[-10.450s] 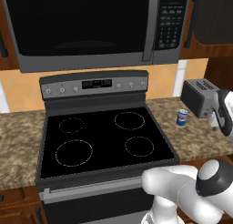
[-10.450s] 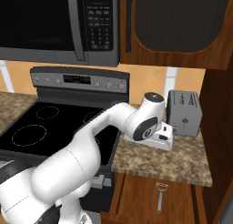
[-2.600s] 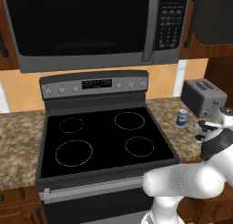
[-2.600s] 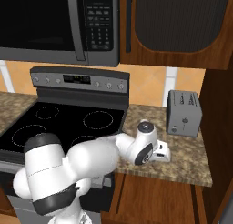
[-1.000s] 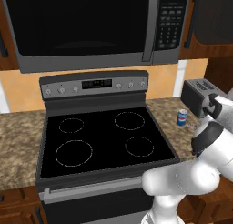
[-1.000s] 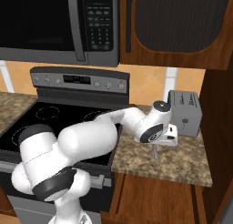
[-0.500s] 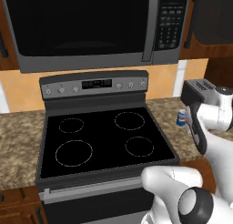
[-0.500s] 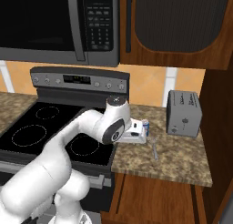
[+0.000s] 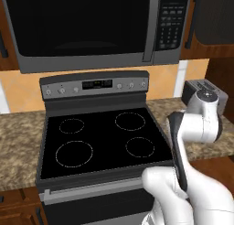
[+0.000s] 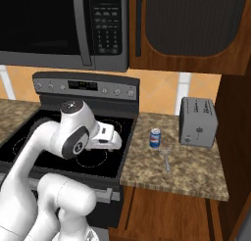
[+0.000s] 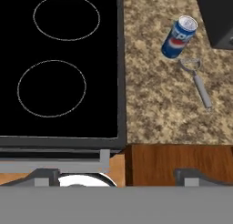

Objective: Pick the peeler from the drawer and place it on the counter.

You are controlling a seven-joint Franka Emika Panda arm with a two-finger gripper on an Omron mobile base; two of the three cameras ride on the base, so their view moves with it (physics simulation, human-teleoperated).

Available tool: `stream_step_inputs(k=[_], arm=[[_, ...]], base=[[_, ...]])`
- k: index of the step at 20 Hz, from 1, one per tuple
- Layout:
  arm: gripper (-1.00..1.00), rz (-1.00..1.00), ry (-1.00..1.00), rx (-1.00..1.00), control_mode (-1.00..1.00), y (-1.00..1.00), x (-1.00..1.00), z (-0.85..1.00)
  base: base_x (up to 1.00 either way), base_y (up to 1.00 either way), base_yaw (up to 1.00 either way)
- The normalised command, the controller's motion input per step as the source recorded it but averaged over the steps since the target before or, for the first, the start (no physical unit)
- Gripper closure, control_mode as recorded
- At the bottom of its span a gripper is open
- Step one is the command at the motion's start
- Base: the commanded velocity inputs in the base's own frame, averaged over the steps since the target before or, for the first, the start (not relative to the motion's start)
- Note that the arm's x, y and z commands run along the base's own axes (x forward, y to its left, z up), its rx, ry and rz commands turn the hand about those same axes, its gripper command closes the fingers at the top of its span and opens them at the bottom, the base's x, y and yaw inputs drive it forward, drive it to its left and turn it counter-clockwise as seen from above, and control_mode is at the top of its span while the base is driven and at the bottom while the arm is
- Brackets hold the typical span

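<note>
- Peeler [image 11: 196,82] lies flat on the table [image 11: 159,109], handle toward the front edge, head just beside the blue soda can [image 11: 179,36]. It lies well in from the edge, so we judge it will not slide off.
- In the right base view the peeler [image 10: 166,159] sits in front of the can [image 10: 155,138] and the toaster [image 10: 198,121].
- Hand [image 10: 113,139] hovers over the stovetop [image 10: 93,156], apart from the peeler and holding nothing; how wide its fingers stand, we cannot tell.
- We judge the placing step done, since the peeler rests free on the table.
</note>
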Motion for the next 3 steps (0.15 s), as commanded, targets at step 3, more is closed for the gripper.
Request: stream_step_inputs(k=[3], arm=[[-1.00,0.00,-0.19,0.00,-1.00,0.55,-0.15,0.80]], base=[[0.00,0.00,0.00]])
